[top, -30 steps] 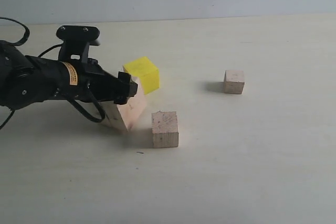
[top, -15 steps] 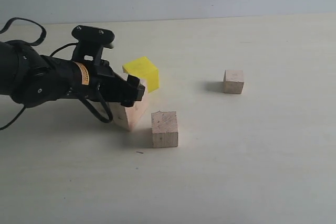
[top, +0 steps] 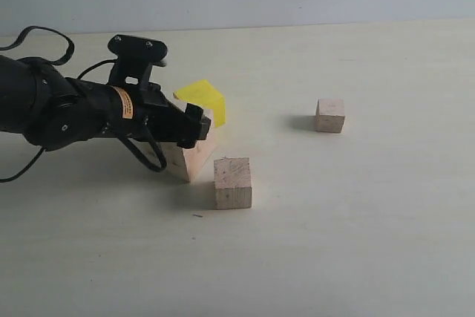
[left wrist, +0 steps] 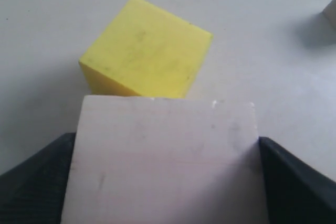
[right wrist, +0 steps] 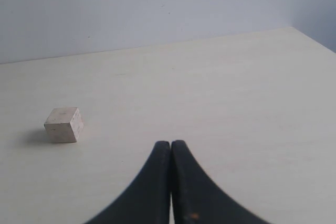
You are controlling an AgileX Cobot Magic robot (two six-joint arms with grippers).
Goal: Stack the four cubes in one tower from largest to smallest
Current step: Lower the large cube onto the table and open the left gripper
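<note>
My left gripper (top: 194,133) is shut on the large pale wood cube (top: 194,159), which hangs tilted with one corner at the table. In the left wrist view that large cube (left wrist: 165,156) fills the space between the two black fingers (left wrist: 294,179). The yellow cube (top: 204,94) sits just behind it, partly hidden, and its top shows in the left wrist view. The medium wood cube (top: 232,182) stands just right of the large one. The small wood cube (top: 329,115) sits far right. My right gripper (right wrist: 170,148) is shut and empty, with the small cube (right wrist: 64,124) off to its side.
The cubes rest on a pale table (top: 356,220) that meets a grey-blue wall at the back. The left arm's black body and cables (top: 52,105) reach in from the left edge of the exterior view.
The left arm has carried the large cube to the right and slightly toward the back, so it now covers more of the yellow cube. The other cubes have not moved.
</note>
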